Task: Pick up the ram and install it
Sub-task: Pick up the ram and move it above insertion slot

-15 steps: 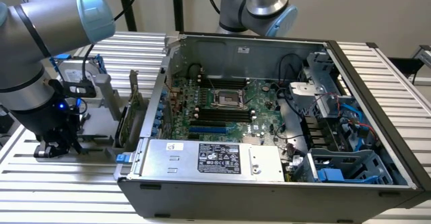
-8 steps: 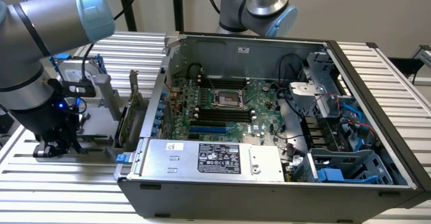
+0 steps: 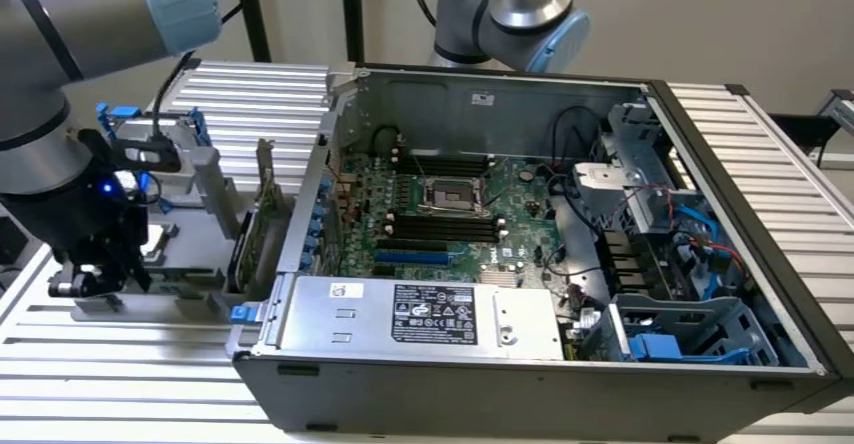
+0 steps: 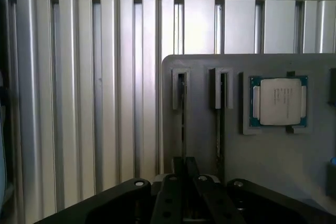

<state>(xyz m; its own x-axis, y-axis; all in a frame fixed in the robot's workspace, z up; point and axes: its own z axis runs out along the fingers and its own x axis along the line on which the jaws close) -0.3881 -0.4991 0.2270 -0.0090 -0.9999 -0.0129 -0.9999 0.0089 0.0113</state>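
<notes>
Ram stands on edge in the outermost slot of the grey holder plate, just inside the plate's edge that borders the bare ribbed surface. A second slot and a processor in its pocket lie further in. My hand is low over that first slot, fingers drawn almost together astride the thin board. I judge they are pinching it, so this is the pick-up step. The open computer case with its black memory slots sits well apart. Any move from here calls for a straight, untilted line, as the slot walls hug the stick.
</notes>
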